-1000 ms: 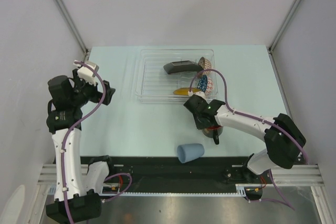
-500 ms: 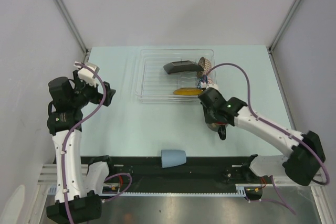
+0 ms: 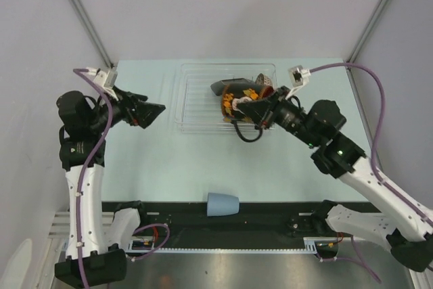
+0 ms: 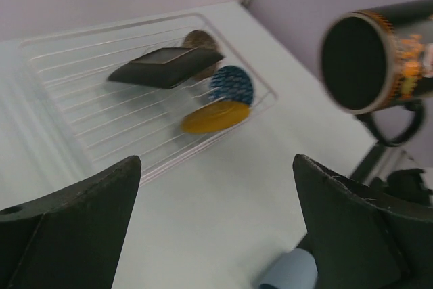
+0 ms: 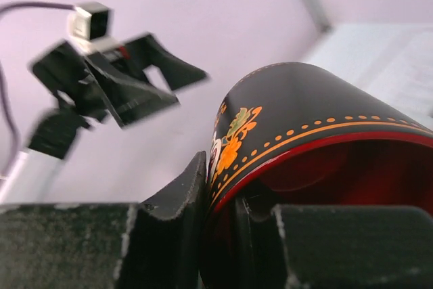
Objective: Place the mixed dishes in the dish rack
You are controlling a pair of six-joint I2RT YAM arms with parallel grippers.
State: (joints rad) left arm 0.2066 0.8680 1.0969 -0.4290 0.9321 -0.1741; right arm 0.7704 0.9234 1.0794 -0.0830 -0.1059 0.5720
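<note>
While the right tool [image 3: 249,109] is clamped on the wall of the mug [image 3: 233,105], one finger inside the red interior and one outside, the mug hangs above the right-hand, near part of the dish rack [image 3: 193,106], clear of the wire grid. The mug's long axis runs roughly level, left to right across the worktop, with its base toward the left arm and its mouth back toward the right wrist. The handle hangs downward.

The rack sits at the far centre of the worktop. A black plate [image 4: 166,67], a blue bowl [image 4: 231,84] and a yellow saucer [image 4: 215,116] crowd its right end. The bare grid lies to the left of the mug, so judgement favours a leftward shift before lowering.

The left tool [image 3: 145,111] is spread apart and empty, over the left side of the worktop. A light-blue cup [image 3: 222,204] lies on its side at the near edge, between the arms.
</note>
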